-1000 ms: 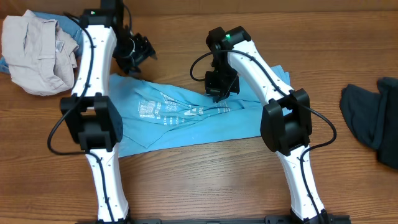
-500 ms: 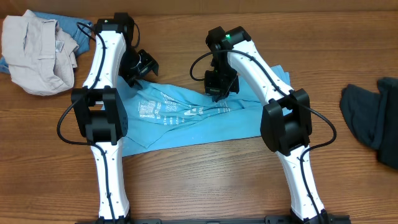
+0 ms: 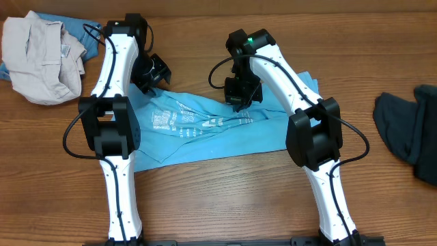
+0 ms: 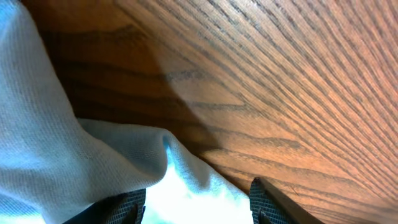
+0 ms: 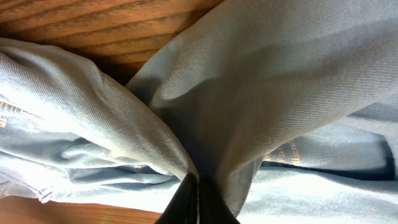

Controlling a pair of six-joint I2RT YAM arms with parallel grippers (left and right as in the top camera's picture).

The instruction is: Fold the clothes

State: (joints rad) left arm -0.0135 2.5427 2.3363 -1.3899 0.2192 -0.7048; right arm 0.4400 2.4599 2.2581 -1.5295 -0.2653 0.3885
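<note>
Your right gripper [image 5: 196,202] is clamped on a fold of the T-shirt [image 3: 205,130] — your left gripper [image 4: 199,198], jaws apart, straddles its far-left edge.

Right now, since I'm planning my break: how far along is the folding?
Early. Done: nothing neatly folded; the blue T-shirt lies rumpled, lettering up. In hand: the right fingers are pinched shut on a ridge near its upper edge, and the left fingers stand open around its top-left edge. Left: every fold of it, plus, perhaps, the beige heap and the dark garment lying off to the sides.
</note>
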